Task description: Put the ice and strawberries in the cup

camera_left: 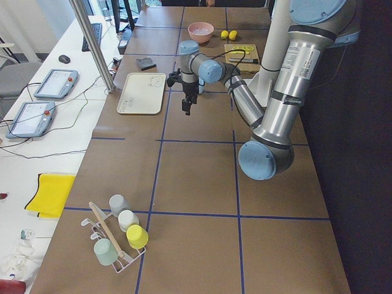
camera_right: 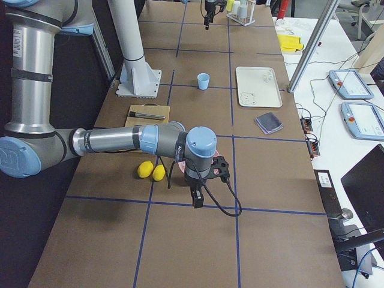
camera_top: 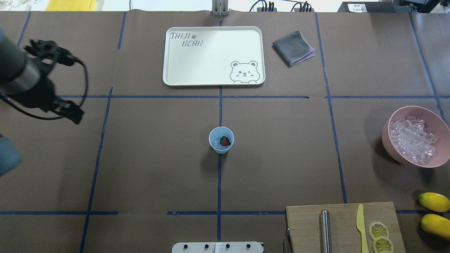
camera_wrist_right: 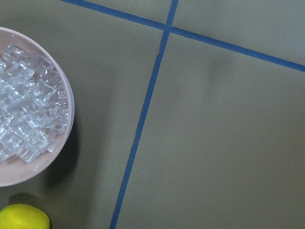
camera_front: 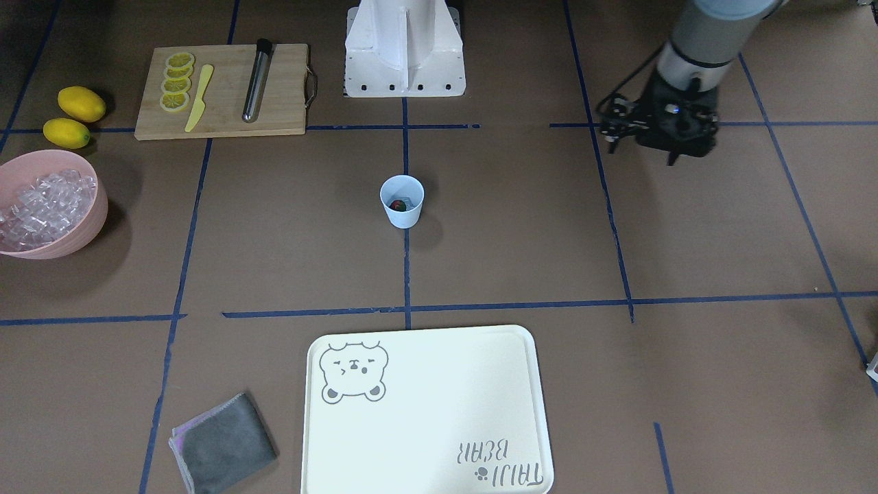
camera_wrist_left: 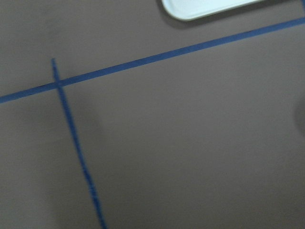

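Looking at the middle of the tabletop, you find the cup [camera_top: 220, 150] upright on the blue centre tape line. The strawberry [camera_top: 225, 141] lies inside it, beside a clear chunk of ice [camera_top: 215, 142]. A heap of the same cubes fills the pink bowl [camera_top: 435, 121] at the tabletop's edge on the robot's right, well apart from the cup.

The left arm [camera_top: 21, 75] hangs over the tabletop's opposite end, far from the cup. The left jaws stand wide open and hold nothing. The right arm [camera_right: 120, 139] hovers near the bowl and the 2 lemons [camera_right: 151, 171]; its jaws are wide open and empty too.

The tray [camera_top: 168, 56] sits at the far edge with a grey cloth [camera_top: 292, 47] just beside it. The cutting board [camera_top: 306, 228] lies at the near edge by the robot's base.
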Robot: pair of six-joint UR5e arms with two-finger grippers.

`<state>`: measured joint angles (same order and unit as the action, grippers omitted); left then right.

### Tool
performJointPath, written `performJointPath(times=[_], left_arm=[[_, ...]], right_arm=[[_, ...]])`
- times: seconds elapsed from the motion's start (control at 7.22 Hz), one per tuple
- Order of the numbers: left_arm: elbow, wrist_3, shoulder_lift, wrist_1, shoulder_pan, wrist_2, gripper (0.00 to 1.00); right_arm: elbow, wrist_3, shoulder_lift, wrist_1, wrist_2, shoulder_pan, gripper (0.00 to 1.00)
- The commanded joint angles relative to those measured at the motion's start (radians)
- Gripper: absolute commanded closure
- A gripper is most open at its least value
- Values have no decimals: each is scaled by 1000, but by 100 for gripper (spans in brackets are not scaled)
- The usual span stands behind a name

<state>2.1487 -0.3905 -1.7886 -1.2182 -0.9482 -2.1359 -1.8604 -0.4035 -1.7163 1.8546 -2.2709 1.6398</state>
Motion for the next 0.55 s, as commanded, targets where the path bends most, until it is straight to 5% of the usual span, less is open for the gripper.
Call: performJointPath(times=[0.0,0.42], left_arm=[[-47,404,214,32,-334,-218,1],[-385,922,268,26,-679,-237,0]], right_arm=[[1,-1,1,0,2,0,0],[1,2,3,0,2,0,0]])
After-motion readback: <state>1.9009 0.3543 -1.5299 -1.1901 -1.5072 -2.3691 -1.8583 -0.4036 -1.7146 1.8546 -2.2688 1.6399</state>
